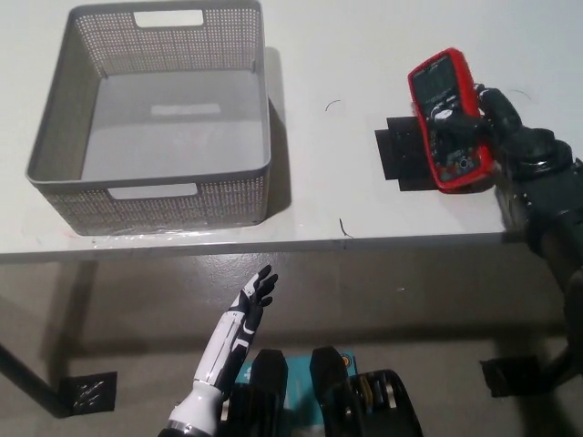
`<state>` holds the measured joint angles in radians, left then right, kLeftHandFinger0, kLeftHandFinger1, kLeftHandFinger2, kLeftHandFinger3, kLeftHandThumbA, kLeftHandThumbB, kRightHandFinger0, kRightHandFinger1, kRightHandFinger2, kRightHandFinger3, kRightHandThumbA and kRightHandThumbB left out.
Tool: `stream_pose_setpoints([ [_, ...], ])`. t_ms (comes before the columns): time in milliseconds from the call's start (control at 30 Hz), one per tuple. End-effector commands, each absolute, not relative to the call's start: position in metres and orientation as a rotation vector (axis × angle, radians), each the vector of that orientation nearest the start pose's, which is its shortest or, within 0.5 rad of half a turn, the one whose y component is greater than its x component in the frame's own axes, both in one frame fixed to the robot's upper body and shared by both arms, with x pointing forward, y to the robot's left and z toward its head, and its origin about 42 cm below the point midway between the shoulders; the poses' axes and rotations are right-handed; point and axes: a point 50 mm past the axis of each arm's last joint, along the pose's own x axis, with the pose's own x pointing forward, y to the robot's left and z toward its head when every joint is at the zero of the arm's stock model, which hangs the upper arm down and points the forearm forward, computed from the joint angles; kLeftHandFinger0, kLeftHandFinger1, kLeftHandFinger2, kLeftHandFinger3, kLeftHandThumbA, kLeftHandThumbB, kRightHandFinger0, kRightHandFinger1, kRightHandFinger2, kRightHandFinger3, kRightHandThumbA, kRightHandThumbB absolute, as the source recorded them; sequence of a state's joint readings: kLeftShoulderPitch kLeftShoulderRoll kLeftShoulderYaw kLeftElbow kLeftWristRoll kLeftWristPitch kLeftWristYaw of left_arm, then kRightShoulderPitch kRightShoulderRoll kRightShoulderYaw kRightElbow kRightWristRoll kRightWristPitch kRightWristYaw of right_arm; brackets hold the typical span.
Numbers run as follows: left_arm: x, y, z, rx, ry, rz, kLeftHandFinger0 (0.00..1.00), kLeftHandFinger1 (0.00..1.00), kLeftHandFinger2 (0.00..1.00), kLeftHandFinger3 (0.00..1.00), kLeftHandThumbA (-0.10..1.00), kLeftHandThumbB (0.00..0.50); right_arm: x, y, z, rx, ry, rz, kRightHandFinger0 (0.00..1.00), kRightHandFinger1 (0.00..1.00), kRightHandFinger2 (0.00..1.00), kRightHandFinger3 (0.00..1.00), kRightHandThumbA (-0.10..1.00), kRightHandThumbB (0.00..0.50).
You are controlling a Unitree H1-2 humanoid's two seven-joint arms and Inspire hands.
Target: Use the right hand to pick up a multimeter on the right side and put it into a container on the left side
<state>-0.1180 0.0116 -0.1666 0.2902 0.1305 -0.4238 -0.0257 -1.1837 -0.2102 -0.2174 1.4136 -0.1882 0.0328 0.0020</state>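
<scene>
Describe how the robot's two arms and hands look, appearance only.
The left hand has black fingers on a slim white forearm with black panel lines. The right hand is all black, on a bulky matte black arm with rounded, segmented housings. No cables are visible.

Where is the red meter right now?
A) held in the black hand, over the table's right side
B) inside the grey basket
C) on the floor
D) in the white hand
A: the red multimeter sits in the black right hand, far from the basket.

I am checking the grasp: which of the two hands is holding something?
The black right hand, over the table's right side, holds the red multimeter. The white left hand hangs open below the table edge, holding nothing.
</scene>
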Motion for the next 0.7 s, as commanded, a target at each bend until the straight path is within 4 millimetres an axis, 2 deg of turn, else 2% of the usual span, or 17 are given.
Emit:
stream_pose_setpoints([
  [0,0.310,0.157,0.083,0.155,-0.313,-0.259,1.00,1.00,1.00,1.00,1.00,0.443,0.609,-0.202,0.417,0.439,-0.002,0.172,0.00,0.16,0.66,1.00,-0.10,0.124],
  [33,0.309,0.157,0.082,0.153,-0.310,-0.260,1.00,1.00,1.00,1.00,1.00,0.446,0.608,-0.197,0.430,0.482,-0.029,0.207,0.00,0.08,0.60,1.00,-0.10,0.115],
  [67,0.309,0.156,0.081,0.153,-0.309,-0.261,1.00,1.00,1.00,1.00,1.00,0.446,0.608,-0.194,0.435,0.508,-0.037,0.220,0.00,0.07,0.57,1.00,-0.10,0.128],
  [133,0.307,0.155,0.081,0.157,-0.308,-0.264,1.00,1.00,1.00,1.00,1.00,0.443,0.607,-0.186,0.449,0.565,-0.045,0.268,0.00,0.00,0.53,1.00,-0.10,0.112],
  [233,0.306,0.156,0.080,0.156,-0.305,-0.267,1.00,1.00,1.00,1.00,1.00,0.445,0.604,-0.173,0.470,0.608,-0.057,0.340,0.00,0.01,0.55,1.00,-0.10,0.143],
  [267,0.307,0.156,0.079,0.161,-0.303,-0.267,1.00,1.00,1.00,1.00,1.00,0.437,0.601,-0.167,0.480,0.608,-0.070,0.375,0.00,0.00,0.51,1.00,-0.10,0.146],
  [300,0.306,0.156,0.079,0.159,-0.302,-0.266,1.00,1.00,1.00,1.00,1.00,0.433,0.600,-0.162,0.486,0.623,-0.073,0.385,0.00,0.00,0.49,1.00,-0.10,0.174],
  [333,0.306,0.155,0.079,0.155,-0.301,-0.265,1.00,1.00,1.00,1.00,1.00,0.437,0.598,-0.157,0.492,0.635,-0.088,0.398,0.00,0.00,0.48,0.98,-0.10,0.170],
  [367,0.306,0.155,0.078,0.152,-0.298,-0.263,1.00,1.00,1.00,1.00,1.00,0.438,0.596,-0.151,0.500,0.651,-0.103,0.418,0.00,0.00,0.48,0.92,-0.10,0.176],
  [433,0.305,0.155,0.077,0.142,-0.293,-0.263,1.00,1.00,1.00,1.00,1.00,0.434,0.591,-0.138,0.513,0.682,-0.107,0.471,0.00,0.00,0.49,0.64,-0.10,0.167],
  [467,0.305,0.155,0.077,0.138,-0.292,-0.264,1.00,1.00,1.00,1.00,1.00,0.435,0.587,-0.131,0.522,0.694,-0.113,0.510,0.00,0.00,0.50,0.57,-0.10,0.159],
  [500,0.305,0.155,0.077,0.138,-0.293,-0.265,1.00,1.00,1.00,1.00,1.00,0.443,0.585,-0.128,0.526,0.698,-0.117,0.524,0.00,0.01,0.51,0.57,-0.10,0.154],
  [533,0.304,0.155,0.077,0.137,-0.293,-0.266,1.00,1.00,1.00,1.00,1.00,0.446,0.582,-0.123,0.532,0.707,-0.121,0.546,0.00,0.03,0.54,0.63,-0.10,0.158],
  [567,0.304,0.155,0.077,0.135,-0.292,-0.268,1.00,1.00,1.00,1.00,1.00,0.445,0.579,-0.118,0.537,0.714,-0.125,0.574,0.00,0.04,0.54,0.79,-0.10,0.134],
  [600,0.304,0.155,0.077,0.134,-0.291,-0.269,1.00,1.00,1.00,1.00,1.00,0.445,0.577,-0.116,0.540,0.713,-0.131,0.587,0.00,0.04,0.54,0.85,-0.10,0.131],
  [633,0.304,0.155,0.076,0.128,-0.290,-0.271,1.00,1.00,1.00,1.00,1.00,0.445,0.575,-0.112,0.545,0.720,-0.136,0.610,0.00,0.06,0.55,0.97,-0.10,0.127],
  [667,0.302,0.155,0.075,0.126,-0.285,-0.273,1.00,1.00,1.00,1.00,1.00,0.446,0.572,-0.108,0.548,0.729,-0.145,0.625,0.00,0.06,0.55,1.00,-0.10,0.134],
])
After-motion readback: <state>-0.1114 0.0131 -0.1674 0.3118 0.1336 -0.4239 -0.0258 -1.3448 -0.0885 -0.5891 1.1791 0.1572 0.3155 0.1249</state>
